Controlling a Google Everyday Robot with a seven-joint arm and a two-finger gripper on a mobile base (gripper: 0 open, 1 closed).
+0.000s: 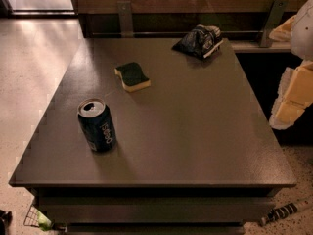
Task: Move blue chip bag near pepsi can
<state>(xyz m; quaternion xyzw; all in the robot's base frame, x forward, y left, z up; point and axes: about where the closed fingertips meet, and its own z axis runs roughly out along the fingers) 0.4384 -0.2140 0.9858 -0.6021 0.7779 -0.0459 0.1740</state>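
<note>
The blue chip bag [198,41] lies crumpled at the far right corner of the dark table [195,131]. The pepsi can [97,125] stands upright near the table's front left, its lettering running sideways down its side. The two are far apart, on opposite corners. My gripper [292,99], white and yellow, hangs at the right edge of the view, beyond the table's right side and nearer to me than the bag. It holds nothing that I can see.
A green-and-yellow sponge [132,76] lies between the can and the bag, left of centre. A wall rail with metal brackets [125,14] runs behind the table. A striped rod [286,210] lies on the speckled floor at the front right.
</note>
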